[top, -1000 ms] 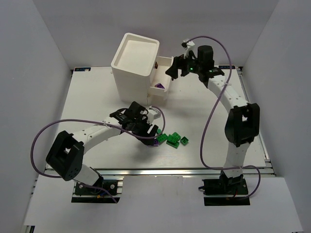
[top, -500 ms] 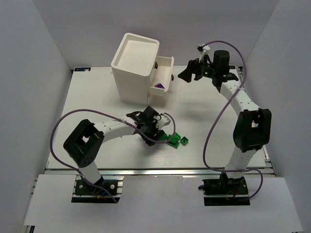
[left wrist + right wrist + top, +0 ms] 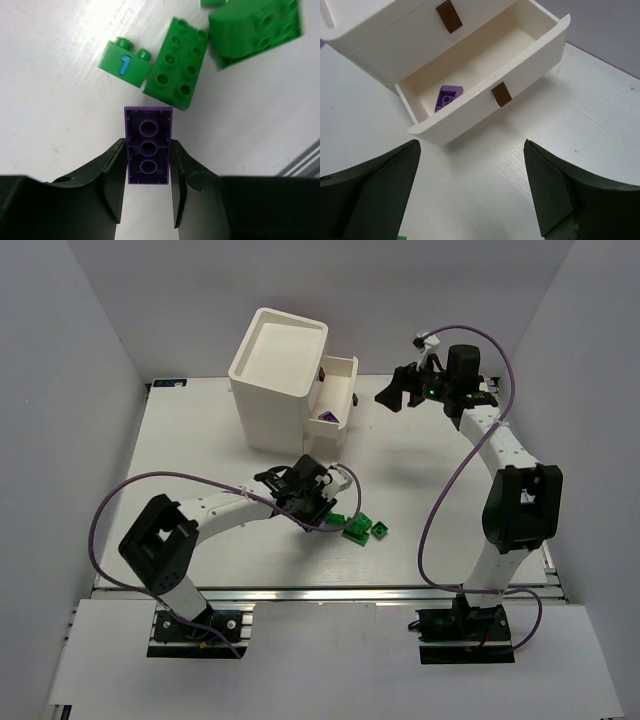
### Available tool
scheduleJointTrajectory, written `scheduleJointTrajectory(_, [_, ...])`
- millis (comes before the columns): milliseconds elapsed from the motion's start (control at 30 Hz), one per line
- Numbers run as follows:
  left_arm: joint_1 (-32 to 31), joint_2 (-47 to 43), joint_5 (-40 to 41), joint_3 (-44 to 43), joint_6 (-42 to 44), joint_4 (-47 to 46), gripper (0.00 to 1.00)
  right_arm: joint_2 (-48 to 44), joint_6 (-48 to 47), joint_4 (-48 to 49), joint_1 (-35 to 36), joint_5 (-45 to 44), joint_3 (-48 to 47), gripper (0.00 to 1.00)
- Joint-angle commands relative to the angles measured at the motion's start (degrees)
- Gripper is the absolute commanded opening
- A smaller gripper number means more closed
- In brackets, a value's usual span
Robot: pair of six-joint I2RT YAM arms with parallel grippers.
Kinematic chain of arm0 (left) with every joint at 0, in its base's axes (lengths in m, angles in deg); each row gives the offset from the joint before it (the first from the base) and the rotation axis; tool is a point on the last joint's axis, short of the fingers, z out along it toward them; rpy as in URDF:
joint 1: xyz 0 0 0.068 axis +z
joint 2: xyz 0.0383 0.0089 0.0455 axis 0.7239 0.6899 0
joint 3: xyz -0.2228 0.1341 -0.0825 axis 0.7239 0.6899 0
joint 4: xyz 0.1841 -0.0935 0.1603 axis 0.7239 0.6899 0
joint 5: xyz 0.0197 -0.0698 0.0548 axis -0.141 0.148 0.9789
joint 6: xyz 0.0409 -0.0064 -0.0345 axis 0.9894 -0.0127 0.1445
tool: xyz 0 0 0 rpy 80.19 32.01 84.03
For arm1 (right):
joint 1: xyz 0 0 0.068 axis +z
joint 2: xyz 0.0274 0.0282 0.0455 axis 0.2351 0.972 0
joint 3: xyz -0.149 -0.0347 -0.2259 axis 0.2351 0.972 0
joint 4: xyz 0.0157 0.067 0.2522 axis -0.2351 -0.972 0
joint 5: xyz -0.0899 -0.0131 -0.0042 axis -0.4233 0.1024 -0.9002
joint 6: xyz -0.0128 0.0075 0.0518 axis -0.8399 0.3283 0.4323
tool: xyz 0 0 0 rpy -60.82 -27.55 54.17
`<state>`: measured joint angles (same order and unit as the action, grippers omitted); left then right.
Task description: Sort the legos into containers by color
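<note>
Left wrist: left gripper [image 3: 147,146] has closed on purple lego [image 3: 148,131]; right gripper [image 3: 471,145] spread.

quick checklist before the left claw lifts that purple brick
1. Left claw straddles the purple brick, fingers against both long sides: ok.
2. Grip firm enough to lift: cannot tell.
3. Long green brick clear of the purple one: cannot tell; its corner sits right at the far end.
4. Drawer holding the purple piece is pulled open: ok.
5. Right claw open and empty: ok.
6. Right claw out of the way of that drawer: cannot tell; it hangs just in front of it.
</note>
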<state>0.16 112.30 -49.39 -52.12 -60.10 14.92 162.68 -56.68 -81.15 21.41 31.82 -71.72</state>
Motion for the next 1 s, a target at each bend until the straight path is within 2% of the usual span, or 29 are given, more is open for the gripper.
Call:
scheduleJointTrajectory(0, [0.8,-8.8,0.0,-5.7,-3.9,-0.5,0.06,-3.7,-7.8,-2.5,-0.3,-2.1,1.5,0.89])
scheduleJointTrajectory(167, [2.5,-6.1,0.9,-18.9,-5.0,-1.6,0.06,-5.9,-12.8,-3.7,-0.7,-3.5,7.7,0.89])
scheduleJointTrajectory(267, [4.0,-1.5,1.8,-26.7,-7.0,-2.2,0.06,-5.8,-12.8,-7.1,-1.2,0.0,7.7,0.7])
scheduleJointTrajectory(300, [4.6,1.1,3.4,-28.3,-7.0,-2.6,0.06,-6.1,-12.8,-6.8,-1.4,0.2,8.4,0.44])
scheduleJointTrajectory(367, [5.4,4.2,6.5,-34.3,-6.8,-3.5,0.08,-7.8,-12.7,-4.6,-1.4,-0.4,11.3,0.0])
scheduleJointTrajectory(433, [6.7,9.9,10.5,-39.2,-6.4,-3.3,0.09,-9.2,-13.3,-3.4,-1.3,-1.1,12.9,0.0])
scheduleJointTrajectory(467, [6.8,12.0,12.3,-44.8,-6.1,-2.9,0.09,-9.5,-13.9,-3.4,-1.3,-1.3,13.9,0.0])
scheduleJointTrajectory(500, [7.4,14.1,16.4,-47.5,-6.0,-2.5,0.09,-9.8,-13.9,-3.4,-1.5,-1.4,14.3,0.0])
scheduleJointTrajectory(600, [7.9,20.3,21.7,-53.6,-4.1,-3.3,0.1,-10.7,-14.0,-3.7,-1.3,-1.9,15.5,0.0])
scheduleJointTrajectory(767, [7.9,26.8,29.7,-58.0,-4.2,-4.8,0.12,-12.4,-13.6,-3.1,-1.7,-1.9,17.8,0.0])
scheduleJointTrajectory(867, [7.9,29.0,33.4,-59.7,-4.6,-5.4,0.22,-12.8,-13.5,-3.0,-1.7,-1.5,18.2,0.0])
scheduleJointTrajectory(900, [7.9,29.4,34.1,-60.1,-4.6,-5.6,0.25,-12.8,-13.6,-3.1,-1.6,-1.5,18.2,0.03])
scheduleJointTrajectory(933, [7.9,29.8,34.5,-61.0,-4.6,-5.9,0.44,-12.8,-14.0,-3.3,-1.4,-1.3,18.3,0.12])
scheduleJointTrajectory(967, [7.9,30.1,34.1,-61.3,-4.6,-5.9,0.5,-12.8,-14.3,-3.5,-1.6,-1.1,18.2,0.34])
